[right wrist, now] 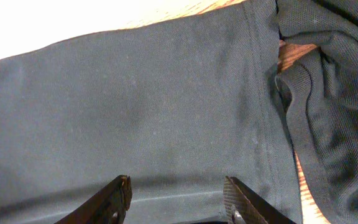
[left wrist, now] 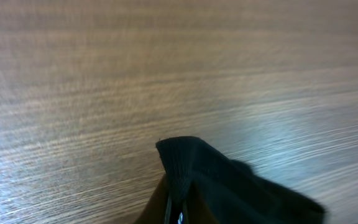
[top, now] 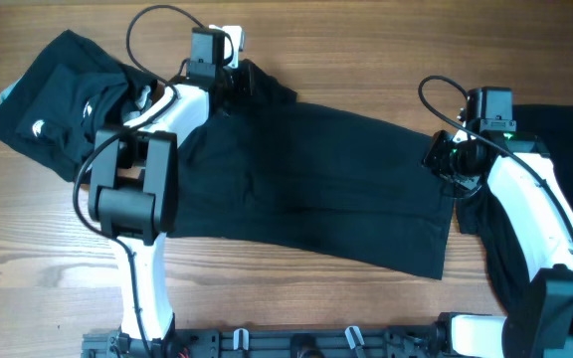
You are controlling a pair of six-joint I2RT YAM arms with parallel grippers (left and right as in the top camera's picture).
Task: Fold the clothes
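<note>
Item: plain black soft-fabric T-shirt, spread flat mid brown wooden table | left gripper: clamped on far corner, presumably for folding | right gripper: fingers held apart over hem.

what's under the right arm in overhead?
Beneath it, dark clothes lie on the wooden table, next to the spread T-shirt. The right arm covers their middle, so their full shape and count cannot be seen.

Left hand — in clear view in overhead
</note>
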